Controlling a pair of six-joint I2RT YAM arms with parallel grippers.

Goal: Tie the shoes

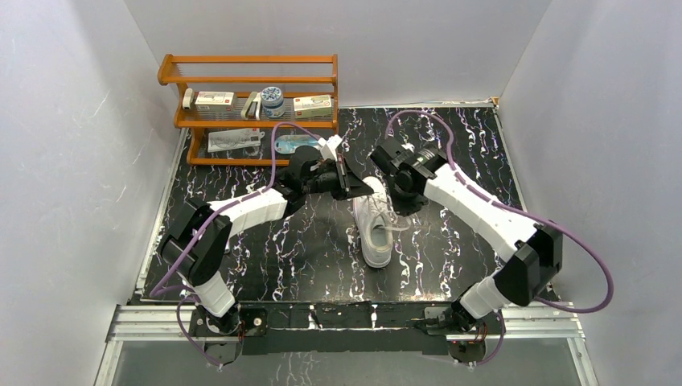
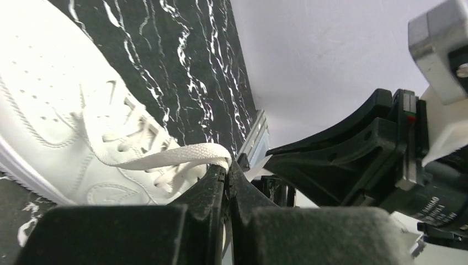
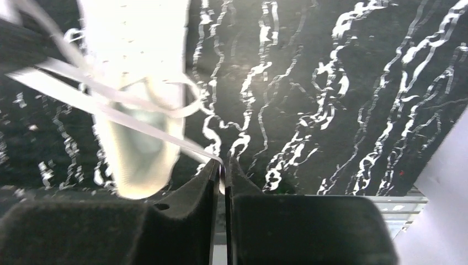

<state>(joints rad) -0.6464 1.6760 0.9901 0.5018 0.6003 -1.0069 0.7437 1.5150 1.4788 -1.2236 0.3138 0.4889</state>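
Note:
The white sneaker (image 1: 375,229) lies in the middle of the black marbled table (image 1: 281,249), toe toward the back. My left gripper (image 1: 355,187) hangs just left of its toe end. In the left wrist view the left gripper (image 2: 227,165) is shut on a flat white lace (image 2: 165,157) that runs back to the sneaker (image 2: 55,110). My right gripper (image 1: 396,198) sits to the right of the toe end. In the right wrist view the right gripper (image 3: 222,164) has its jaws almost together on a taut lace strand (image 3: 138,124) coming from the sneaker (image 3: 138,72).
A wooden shelf rack (image 1: 249,80) with small boxes and a jar stands at the back left, with flat packets (image 1: 235,141) under it. White walls close in on three sides. A metal rail (image 1: 346,318) runs along the near edge.

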